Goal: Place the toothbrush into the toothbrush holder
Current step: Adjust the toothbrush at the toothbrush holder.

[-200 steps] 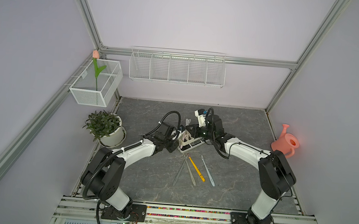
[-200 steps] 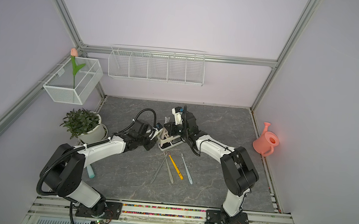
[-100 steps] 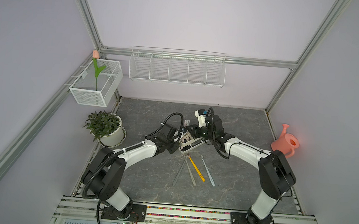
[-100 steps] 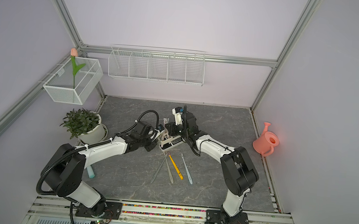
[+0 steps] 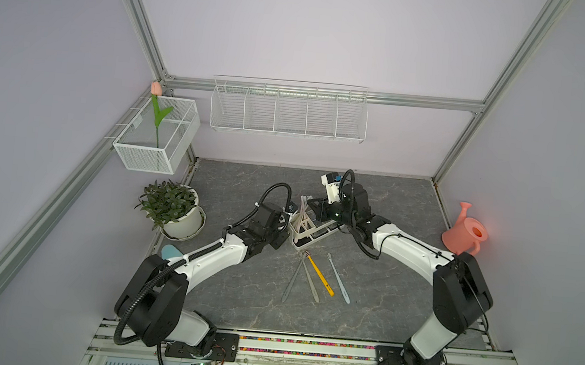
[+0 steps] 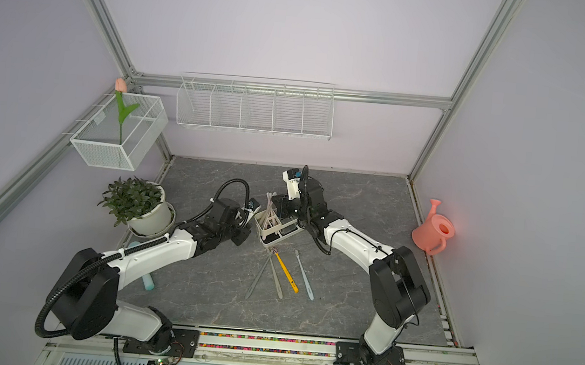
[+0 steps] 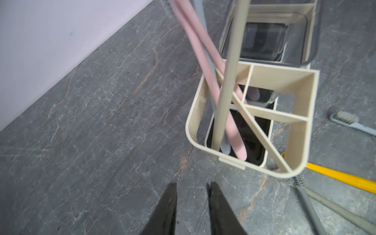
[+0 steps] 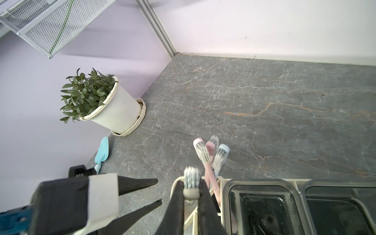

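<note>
Grey stone tabletop (image 5: 253, 307) fills the cell floor. My left gripper (image 7: 191, 184) sits just beside the toothbrush holder (image 7: 301, 132), jaws slightly apart with nothing between them. My right gripper (image 8: 191, 188) is clamped on the beige toothbrush (image 8: 190, 177) just under its bristles, standing over the holder's end compartment, beside pink and blue brushes (image 8: 201, 152); I cannot tell if its tip is inside

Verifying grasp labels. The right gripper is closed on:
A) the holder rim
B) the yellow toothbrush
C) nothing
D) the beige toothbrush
D: in the right wrist view the right gripper has its jaws pinched on the beige toothbrush just below the bristles, while the yellow toothbrush lies on the table.
</note>
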You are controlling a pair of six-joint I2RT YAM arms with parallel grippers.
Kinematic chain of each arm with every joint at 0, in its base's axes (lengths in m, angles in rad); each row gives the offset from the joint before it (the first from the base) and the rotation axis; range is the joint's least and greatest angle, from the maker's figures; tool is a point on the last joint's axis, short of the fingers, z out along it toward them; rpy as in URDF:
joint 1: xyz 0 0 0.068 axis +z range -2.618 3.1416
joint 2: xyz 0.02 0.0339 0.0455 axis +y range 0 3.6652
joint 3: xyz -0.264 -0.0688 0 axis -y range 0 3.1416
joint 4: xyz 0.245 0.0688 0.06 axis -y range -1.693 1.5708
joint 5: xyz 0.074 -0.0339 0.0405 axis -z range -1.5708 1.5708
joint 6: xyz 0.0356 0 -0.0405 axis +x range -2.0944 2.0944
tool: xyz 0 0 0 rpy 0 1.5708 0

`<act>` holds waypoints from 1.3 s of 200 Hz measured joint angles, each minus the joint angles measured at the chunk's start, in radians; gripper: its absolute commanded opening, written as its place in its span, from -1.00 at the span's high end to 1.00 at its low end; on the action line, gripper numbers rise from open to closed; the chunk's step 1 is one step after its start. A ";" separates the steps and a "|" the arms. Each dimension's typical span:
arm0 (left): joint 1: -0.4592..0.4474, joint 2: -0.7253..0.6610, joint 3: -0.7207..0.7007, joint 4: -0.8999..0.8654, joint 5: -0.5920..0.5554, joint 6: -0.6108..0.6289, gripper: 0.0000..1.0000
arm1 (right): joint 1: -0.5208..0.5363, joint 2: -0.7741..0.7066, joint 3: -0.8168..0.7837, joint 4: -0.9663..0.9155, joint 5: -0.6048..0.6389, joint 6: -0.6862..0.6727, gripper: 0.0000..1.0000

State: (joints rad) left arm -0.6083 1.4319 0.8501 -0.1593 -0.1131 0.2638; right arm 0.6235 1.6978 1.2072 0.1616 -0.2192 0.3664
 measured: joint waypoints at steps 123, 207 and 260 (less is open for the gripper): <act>-0.005 -0.113 -0.104 0.101 -0.119 -0.070 0.39 | 0.024 -0.065 0.105 -0.172 0.048 -0.193 0.86; -0.006 -0.113 -0.105 0.126 -0.138 -0.074 0.39 | 0.061 -0.069 0.191 -0.304 0.085 -0.304 0.86; -0.005 -0.111 -0.105 0.132 -0.145 -0.076 0.39 | 0.079 -0.069 0.190 -0.315 0.085 -0.308 0.86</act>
State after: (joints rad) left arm -0.6136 1.3205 0.7456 -0.0269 -0.2584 0.1875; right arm 0.7025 1.6291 1.3968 -0.1532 -0.1337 0.0586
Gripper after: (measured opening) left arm 0.306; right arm 0.127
